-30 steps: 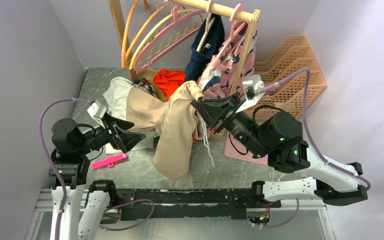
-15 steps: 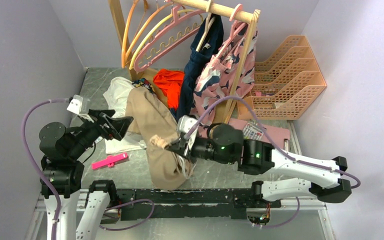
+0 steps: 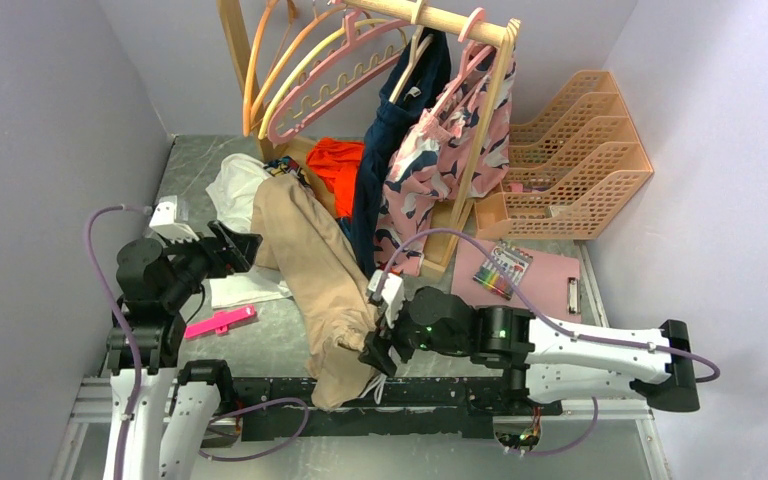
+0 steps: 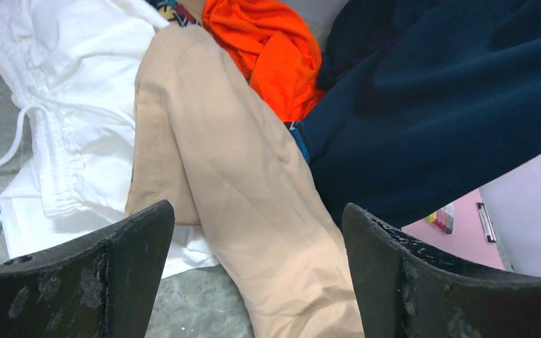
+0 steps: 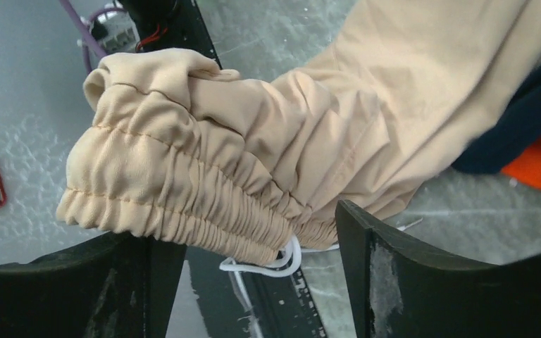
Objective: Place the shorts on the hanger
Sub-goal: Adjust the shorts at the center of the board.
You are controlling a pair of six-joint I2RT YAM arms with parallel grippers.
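The tan shorts (image 3: 310, 260) lie stretched across the table from the clothes pile to the front edge. Their gathered waistband (image 5: 204, 162) and white drawstring (image 5: 282, 257) hang over the front rail. My right gripper (image 3: 375, 352) is at that waistband end, its jaws wide open (image 5: 246, 225) with the bunched elastic resting loosely across the gap. My left gripper (image 3: 243, 245) hovers open (image 4: 256, 208) over a shorts leg (image 4: 253, 183), touching nothing. The pink hanger (image 3: 332, 85) hangs on the wooden rack, bare, far from both grippers.
The rack rail (image 3: 440, 18) also carries orange and yellow hangers (image 3: 260, 70), a navy garment (image 3: 390, 150) and a patterned garment (image 3: 450, 140). White (image 3: 235, 185) and orange (image 3: 340, 160) clothes lie behind the shorts. A pink clip (image 3: 218, 322), pink clipboard (image 3: 550, 280) and peach trays (image 3: 580, 150) are nearby.
My right arm swung down from the rack to the table's front edge with the waistband and opened its jaws. The shorts dropped lower. My left gripper drew back left.
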